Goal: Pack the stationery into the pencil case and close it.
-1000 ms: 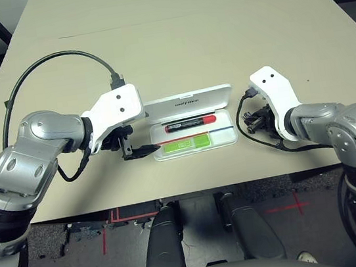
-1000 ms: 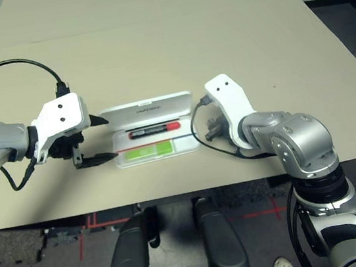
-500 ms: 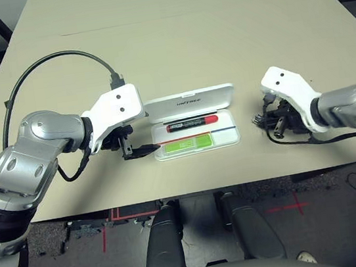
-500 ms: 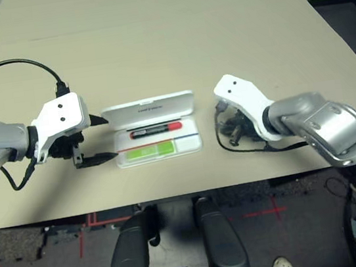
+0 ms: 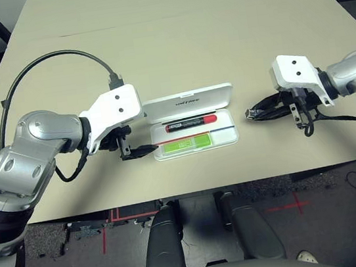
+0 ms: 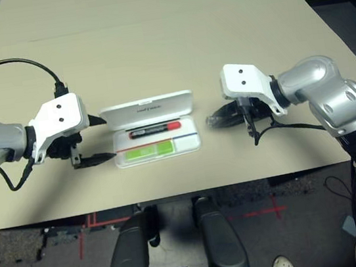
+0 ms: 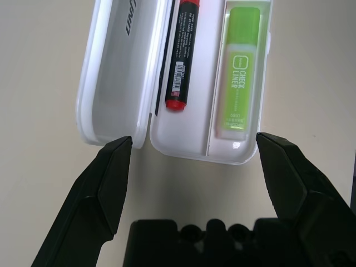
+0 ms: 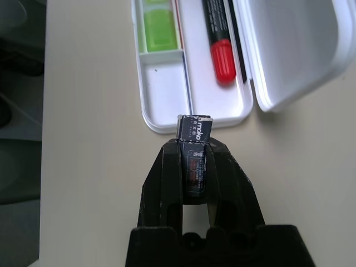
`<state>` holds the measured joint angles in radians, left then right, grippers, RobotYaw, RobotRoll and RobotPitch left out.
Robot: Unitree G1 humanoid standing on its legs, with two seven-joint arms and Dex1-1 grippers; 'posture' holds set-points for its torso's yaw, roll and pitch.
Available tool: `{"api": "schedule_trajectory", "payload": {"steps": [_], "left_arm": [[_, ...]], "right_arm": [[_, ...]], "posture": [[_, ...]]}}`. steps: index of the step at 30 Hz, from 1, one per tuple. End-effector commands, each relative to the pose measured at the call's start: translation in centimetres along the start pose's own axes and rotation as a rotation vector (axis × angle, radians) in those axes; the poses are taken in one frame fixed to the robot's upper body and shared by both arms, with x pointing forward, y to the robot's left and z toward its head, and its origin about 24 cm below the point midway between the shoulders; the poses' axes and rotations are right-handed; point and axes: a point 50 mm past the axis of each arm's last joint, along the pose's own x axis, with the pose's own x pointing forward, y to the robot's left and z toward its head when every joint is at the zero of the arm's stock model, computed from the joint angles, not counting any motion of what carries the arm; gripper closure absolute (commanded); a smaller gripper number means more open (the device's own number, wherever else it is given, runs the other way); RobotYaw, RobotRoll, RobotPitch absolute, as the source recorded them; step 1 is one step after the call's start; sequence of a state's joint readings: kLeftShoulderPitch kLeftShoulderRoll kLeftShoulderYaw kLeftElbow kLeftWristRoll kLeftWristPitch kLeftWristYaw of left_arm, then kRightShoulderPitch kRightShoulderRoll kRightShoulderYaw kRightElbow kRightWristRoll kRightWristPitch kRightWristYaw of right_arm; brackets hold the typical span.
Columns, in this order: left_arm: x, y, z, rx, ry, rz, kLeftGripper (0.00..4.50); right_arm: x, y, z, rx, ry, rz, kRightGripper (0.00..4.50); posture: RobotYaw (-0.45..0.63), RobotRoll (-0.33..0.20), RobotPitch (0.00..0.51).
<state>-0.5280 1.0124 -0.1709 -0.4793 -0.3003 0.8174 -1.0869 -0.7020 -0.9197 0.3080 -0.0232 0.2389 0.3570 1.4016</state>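
Note:
The white pencil case [image 5: 225, 137] lies open mid-table, its lid [image 5: 189, 101] folded back. Inside lie a black marker with a red cap [image 5: 192, 123] and a light-green highlighter [image 5: 186, 145]; both appear again in the left wrist view, marker [image 7: 182, 55] and highlighter [image 7: 240, 83]. My left gripper [image 5: 150, 132] stands open at the case's left end, its fingertips just short of it. To the right of the case, my right gripper [image 5: 251, 114] points at its right end, shut on a small dark printed piece [image 8: 194, 129] that sticks out past the fingertips, close to the case's rim.
A black cable [image 5: 54, 58] loops over the table from my left wrist. Another short cable [image 5: 306, 125] hangs under my right wrist. The table's front edge [image 5: 193, 191] runs just below the case; the far half of the table is bare.
My right arm has swung outward and turned, so its gripper now points at a slant toward the case's right end with the small piece in it. The left arm and the case stay put.

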Motion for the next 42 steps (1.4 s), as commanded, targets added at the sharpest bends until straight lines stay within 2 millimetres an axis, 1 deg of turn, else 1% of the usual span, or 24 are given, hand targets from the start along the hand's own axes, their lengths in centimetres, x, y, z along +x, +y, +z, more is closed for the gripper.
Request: {"api": "schedule_trajectory", "payload": {"steps": [1, 11, 17, 26, 27, 29, 32, 34, 36, 37, 40, 42], "left_arm": [[-0.6, -0.6, 0.0, 0.000, 0.014, -0.021, 0.00], [-1.0, -0.9, -0.1, -0.007, 0.029, -0.026, 0.00], [-1.0, -1.0, 0.0, -0.009, 0.027, -0.023, 0.00], [-1.0, -1.1, -0.1, -0.016, 0.030, -0.018, 0.00], [-1.0, -1.1, -0.1, -0.017, 0.030, -0.017, 0.00], [-1.0, -1.1, -0.2, -0.018, 0.031, -0.017, 0.00], [-1.0, -1.2, -0.2, -0.020, 0.032, -0.017, 0.00], [-1.0, -1.2, -0.3, -0.022, 0.033, -0.018, 0.00], [-1.0, -1.3, -0.4, -0.027, 0.036, -0.021, 0.00], [-1.0, -1.3, -0.5, -0.029, 0.037, -0.024, 0.00], [-1.1, -1.3, -0.7, -0.033, 0.041, -0.024, 0.00], [-1.1, -1.2, -0.8, -0.035, 0.043, -0.023, 0.00]], "right_arm": [[1.2, 0.1, 0.2, -0.015, 0.011, 0.073, 4.18], [4.1, -0.1, 1.0, -0.047, -0.006, 0.116, 4.18], [5.8, -0.3, 0.7, -0.116, 0.009, 0.088, 4.18], [6.4, -0.4, 1.0, -0.146, -0.018, 0.078, 4.18], [6.4, -0.5, 1.1, -0.150, -0.026, 0.066, 3.45], [6.3, -0.6, 1.5, -0.161, -0.053, 0.053, 2.91], [6.0, -0.6, 1.8, -0.162, -0.067, 0.055, 1.71], [5.4, -0.7, 2.1, -0.154, -0.086, 0.050, 0.96], [4.3, -0.7, 2.3, -0.121, -0.115, 0.041, 0.28], [3.6, -0.7, 2.3, -0.100, -0.124, 0.040, 0.04], [2.0, -0.3, 2.3, -0.011, -0.212, 0.052, 0.04], [0.9, -0.3, 2.0, 0.037, -0.259, 0.016, 0.04]], "posture": [[0.07, 0.000, 0.207], [0.09, 0.000, 0.211], [0.10, 0.000, 0.210], [0.11, 0.000, 0.211], [0.11, 0.000, 0.211], [0.11, 0.000, 0.214], [0.11, 0.000, 0.214], [0.10, 0.000, 0.216], [0.10, 0.000, 0.218], [0.10, 0.000, 0.218], [0.10, 0.000, 0.215], [0.09, 0.000, 0.214]]}}
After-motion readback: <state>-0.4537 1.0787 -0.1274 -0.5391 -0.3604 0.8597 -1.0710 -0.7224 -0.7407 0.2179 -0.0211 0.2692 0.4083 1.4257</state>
